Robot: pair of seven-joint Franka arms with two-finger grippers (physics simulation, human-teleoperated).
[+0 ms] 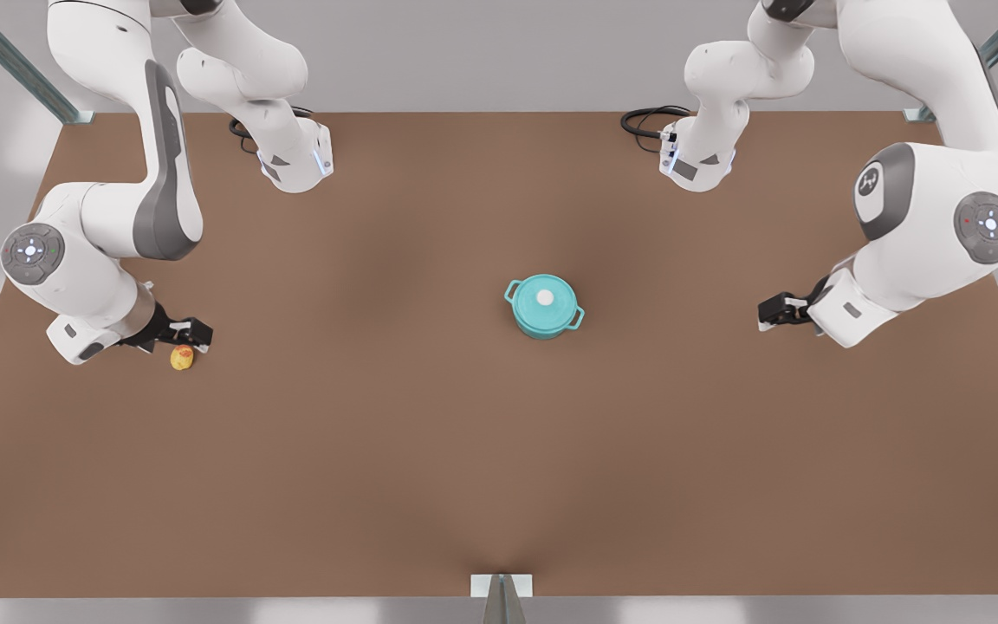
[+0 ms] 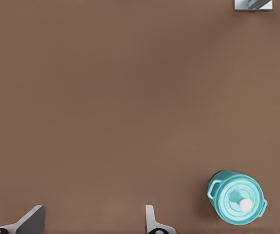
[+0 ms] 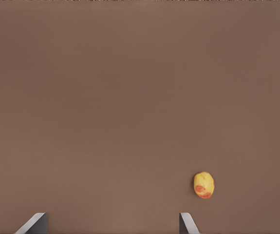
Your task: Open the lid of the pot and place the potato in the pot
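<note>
sitting shut under the pot lid (image 1: 544, 293), the pot (image 1: 543, 322) at mid-bench (image 1: 430, 451); potato (image 1: 182, 357) loose just beside right tool (image 1: 201, 333). both tools spread wide, empty; left tool (image 1: 765, 314) well apart from pot. nothing done yet: lid lift and potato drop both left.

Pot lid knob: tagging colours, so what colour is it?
White, on the teal pot lid; clearest in the left wrist view.

The front view looks steeply down on the whole brown surface (image 1: 430, 451). Each wrist view looks down past its own spread jaws. The front and left wrist views share the pot (image 1: 544, 308) (image 2: 237, 197); the front and right wrist views share the potato (image 1: 183, 357) (image 3: 204, 185).
</note>
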